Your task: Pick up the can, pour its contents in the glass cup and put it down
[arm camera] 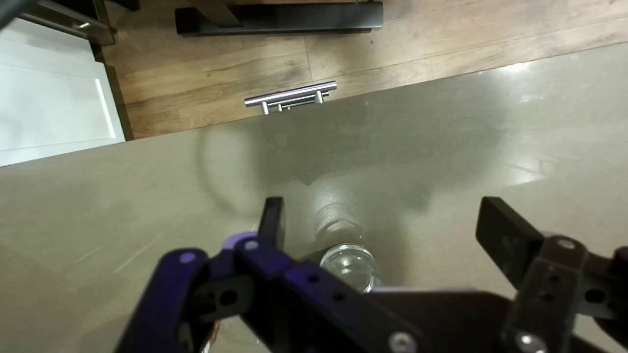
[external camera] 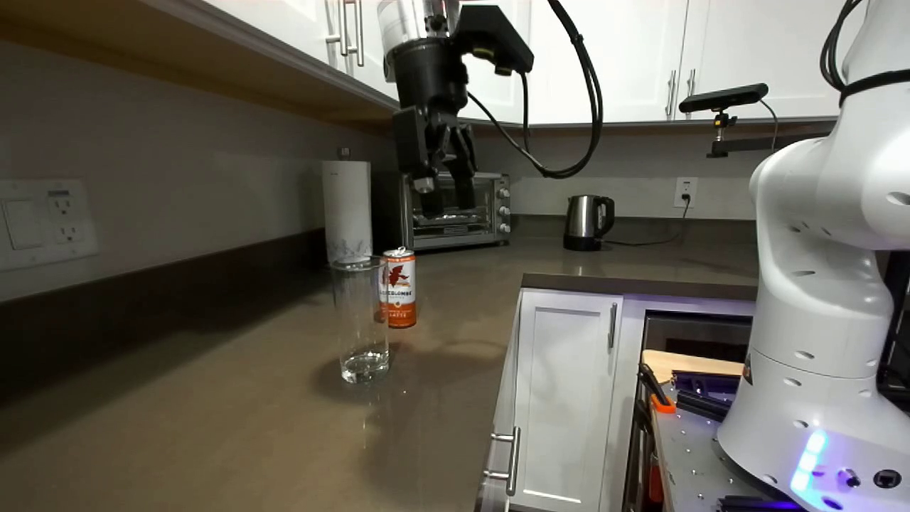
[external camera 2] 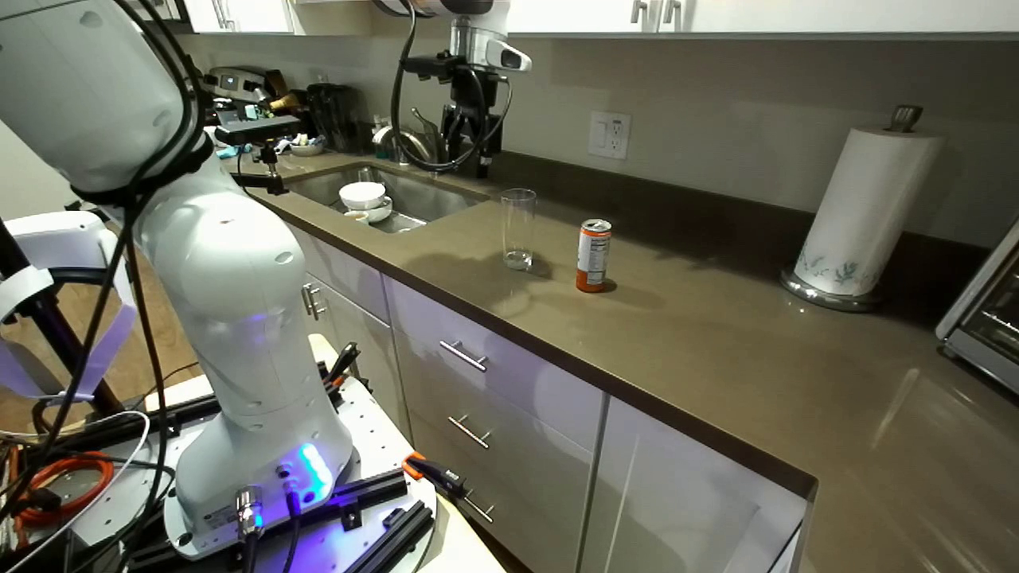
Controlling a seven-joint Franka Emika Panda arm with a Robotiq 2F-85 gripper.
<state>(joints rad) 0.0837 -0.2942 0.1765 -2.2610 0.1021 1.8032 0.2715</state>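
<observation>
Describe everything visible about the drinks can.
The can is a slim cylinder, apparently metal, white between orange bands, with a dark-red bird emblem, lettering including "LATTE", and a silver top whose tab looks raised. It stands upright on the countertop, beside but apart from the glass cup. Only the countertop appears to touch it. Contents hidden.

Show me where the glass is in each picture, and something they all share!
In an exterior view, the glass: below and left of centre, partly in front of the can.
In an exterior view, the glass: just above the middle, left of the can.
In the wrist view, the glass: below the middle, slightly right, partly behind the gripper.
Shared landmark: the counter it stands on.
</observation>
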